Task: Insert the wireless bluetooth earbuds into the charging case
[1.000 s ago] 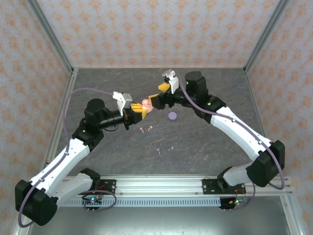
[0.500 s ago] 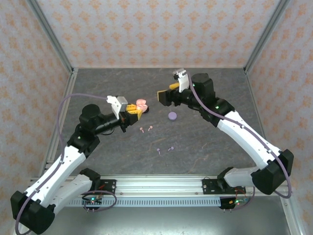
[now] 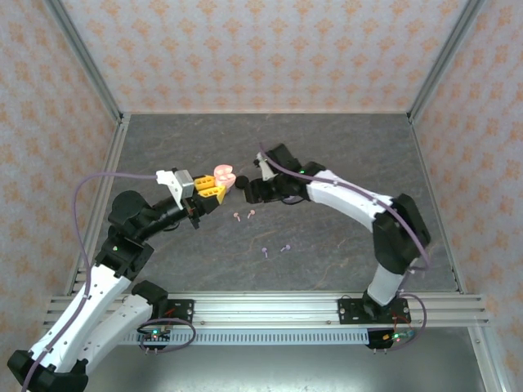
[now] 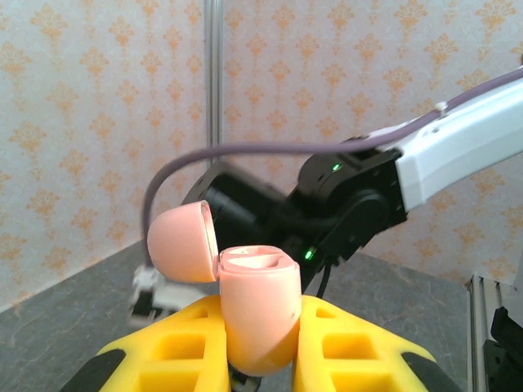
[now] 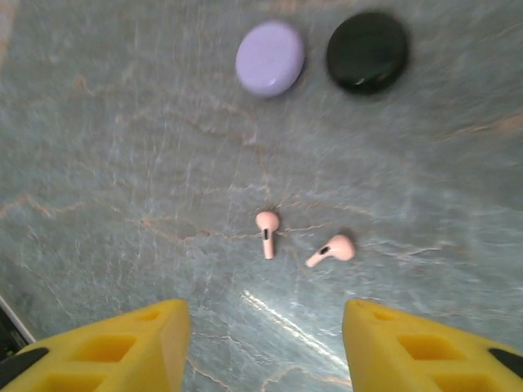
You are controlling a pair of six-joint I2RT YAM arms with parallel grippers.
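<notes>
Patterned wallpaper on three sides, dark stone-look worktop (image 3: 351, 147) below. Change over the last second: the two arms, which had met at mid-worktop around the pink charging case, have parted. The left claw (image 3: 215, 189) has drawn back toward 9 o'clock and stays clenched on the pink charging case (image 4: 257, 310), held clear of the surface with its lid hinged open. The right arm has folded inward and tipped its wrist down. The right claw (image 5: 263, 327) now hangs half open, fingers closing with nothing between them, above the pink earbuds (image 5: 267, 233). Those lie loose on the worktop, near each other but not touching. From them, a shut lavender case (image 5: 270, 57) sits at 12 o'clock and a shut black case (image 5: 368, 51) at 1 o'clock. In the overhead view the lavender earbuds (image 3: 265, 251) lie at 5 o'clock of the pink pair, untouched. Reading: the opening of the case looks finished and the hand-off made — the free claw seems lined up for a first pick. No bud is seated yet.
</notes>
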